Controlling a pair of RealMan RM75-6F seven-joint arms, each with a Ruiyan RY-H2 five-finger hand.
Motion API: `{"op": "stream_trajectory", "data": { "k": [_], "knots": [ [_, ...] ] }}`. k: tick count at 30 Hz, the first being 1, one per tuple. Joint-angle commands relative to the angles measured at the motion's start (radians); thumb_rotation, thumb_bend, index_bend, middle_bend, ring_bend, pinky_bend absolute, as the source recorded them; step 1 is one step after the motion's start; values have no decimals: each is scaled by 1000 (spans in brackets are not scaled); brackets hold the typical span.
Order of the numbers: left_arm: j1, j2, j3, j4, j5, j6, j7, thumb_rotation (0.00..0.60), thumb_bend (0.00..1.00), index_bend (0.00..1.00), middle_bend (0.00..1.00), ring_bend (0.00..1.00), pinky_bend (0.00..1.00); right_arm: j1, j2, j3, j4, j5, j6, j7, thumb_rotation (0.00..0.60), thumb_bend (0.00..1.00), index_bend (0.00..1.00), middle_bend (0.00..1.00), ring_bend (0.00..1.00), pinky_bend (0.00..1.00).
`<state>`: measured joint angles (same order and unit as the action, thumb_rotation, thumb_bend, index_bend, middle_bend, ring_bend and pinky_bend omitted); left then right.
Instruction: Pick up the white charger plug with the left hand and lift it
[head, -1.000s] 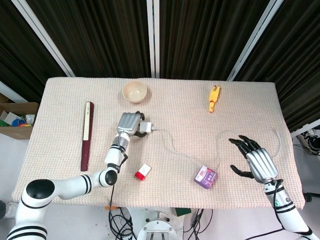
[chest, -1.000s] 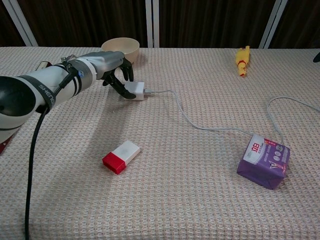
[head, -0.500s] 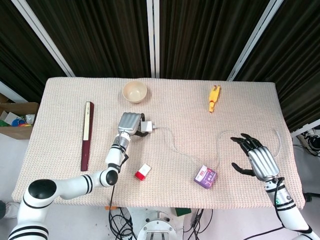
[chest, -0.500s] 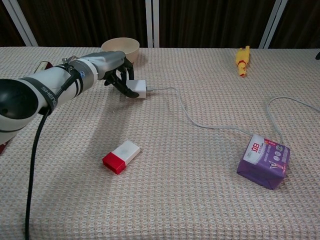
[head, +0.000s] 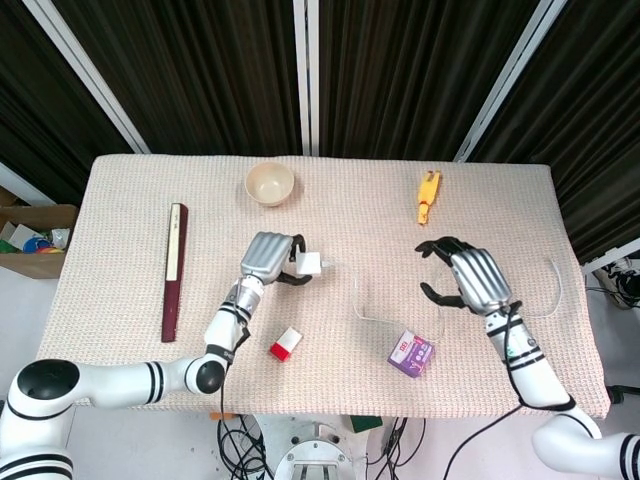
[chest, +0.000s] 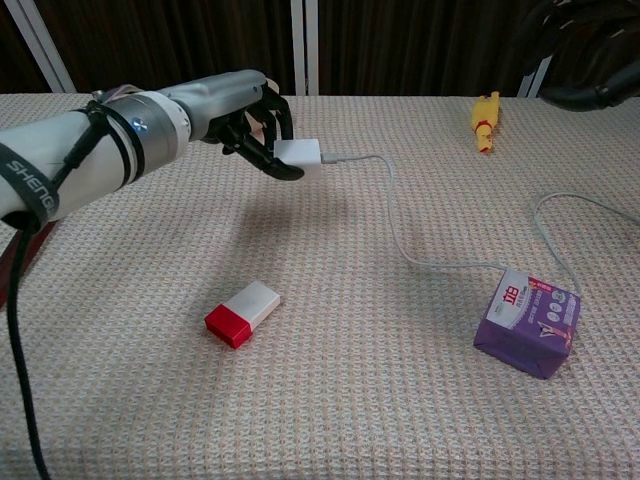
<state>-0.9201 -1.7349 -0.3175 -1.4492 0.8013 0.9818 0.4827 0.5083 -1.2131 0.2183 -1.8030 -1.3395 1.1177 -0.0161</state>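
My left hand (head: 268, 258) (chest: 240, 112) grips the white charger plug (head: 309, 264) (chest: 298, 153) between its fingertips and holds it clear above the table (head: 130, 220). The plug's white cable (head: 358, 300) (chest: 400, 240) hangs from it and trails right across the cloth. My right hand (head: 472, 278) is raised over the right half of the table with its fingers spread and nothing in it; in the chest view only its dark fingers (chest: 580, 60) show at the top right corner.
A red and white small box (head: 285, 343) (chest: 241, 312) lies below the left hand. A purple packet (head: 411, 352) (chest: 526, 322) sits on the cable. A cream bowl (head: 269, 184), a yellow toy (head: 427, 196) (chest: 485, 119) and a dark red stick (head: 174, 270) lie further off.
The left hand has risen with the plug, lifting it off the table and drawing the cable up. The right hand has moved up and left over the table.
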Motion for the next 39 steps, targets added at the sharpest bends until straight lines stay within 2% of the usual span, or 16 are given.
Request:
{"op": "stream_trajectory", "data": {
  "k": [1,7,16,24,39],
  "knots": [
    [23,48,11,-84,33,44,0,468,197,628,575,798,973,127,-57,84,-68,231,-113,-180,600,323,382,415,268,467],
    [21,60,12,-140,39,84,27,467,198,627,575,797,972,223,-167,116,-59,433,-63,-371,600,315,456,430,286,496],
    [-7,32,9,-156,14,110,79,468,198,628,574,798,972,323,-291,138,-21,621,-21,-471,600,310,526,438,310,526],
    [-26,6,3,-153,-9,122,99,468,199,628,565,798,972,371,-368,126,36,687,9,-521,600,322,543,442,318,531],
    [-42,9,-4,-162,-1,145,118,468,202,628,566,798,972,388,-396,109,49,711,18,-523,600,331,551,444,320,533]
  ]
}}
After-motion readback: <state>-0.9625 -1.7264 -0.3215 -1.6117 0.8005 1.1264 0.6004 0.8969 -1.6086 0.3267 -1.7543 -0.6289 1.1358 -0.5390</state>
